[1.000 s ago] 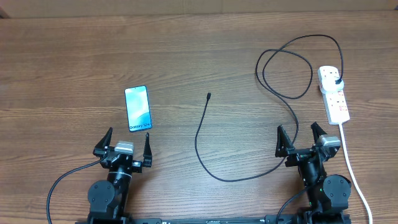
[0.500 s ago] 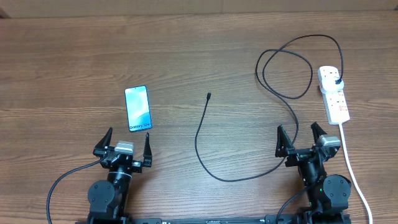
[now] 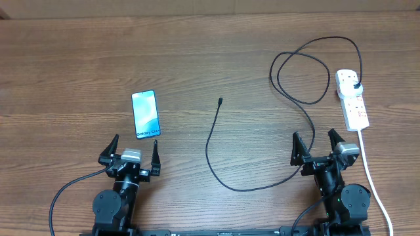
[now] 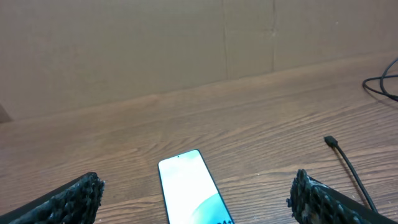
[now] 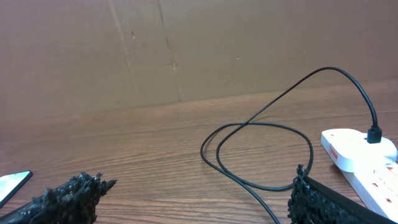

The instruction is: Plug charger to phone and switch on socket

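Observation:
The phone (image 3: 146, 115) lies flat left of centre, its light blue screen up; the left wrist view shows the phone (image 4: 189, 190) right in front. Just in front of it, on the near side, my left gripper (image 3: 134, 148) stands open and empty, its fingertips (image 4: 74, 198) wide apart. The charger cable (image 3: 211, 147) curves across the middle, its connector tip (image 3: 220, 101) free on the wood, and loops right to a black plug (image 3: 356, 86) seated in the white socket strip (image 3: 352, 98). My right gripper (image 3: 317, 143) is open near the table's front, with the cable (image 5: 261, 158) running between its fingers and the socket (image 5: 364, 155) to its right.
The socket's white cord (image 3: 371, 177) trails toward the front edge past the right arm. A brown cardboard wall (image 5: 186, 50) closes off the far side of the wooden table (image 3: 79, 59).

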Controlling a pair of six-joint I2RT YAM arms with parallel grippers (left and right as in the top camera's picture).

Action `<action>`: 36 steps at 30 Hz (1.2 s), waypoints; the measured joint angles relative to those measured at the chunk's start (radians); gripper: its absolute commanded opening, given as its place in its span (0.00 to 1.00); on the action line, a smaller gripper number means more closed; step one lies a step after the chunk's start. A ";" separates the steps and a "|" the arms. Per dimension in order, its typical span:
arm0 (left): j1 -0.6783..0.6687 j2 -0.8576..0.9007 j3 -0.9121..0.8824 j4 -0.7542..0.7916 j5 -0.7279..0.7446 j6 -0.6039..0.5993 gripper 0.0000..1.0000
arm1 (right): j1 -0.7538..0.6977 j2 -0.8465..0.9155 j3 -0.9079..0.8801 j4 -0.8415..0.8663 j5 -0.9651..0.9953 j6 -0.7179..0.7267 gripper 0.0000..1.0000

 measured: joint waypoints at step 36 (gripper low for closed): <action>0.000 0.062 0.053 -0.016 0.042 -0.006 1.00 | 0.000 0.000 0.000 0.000 0.000 0.000 1.00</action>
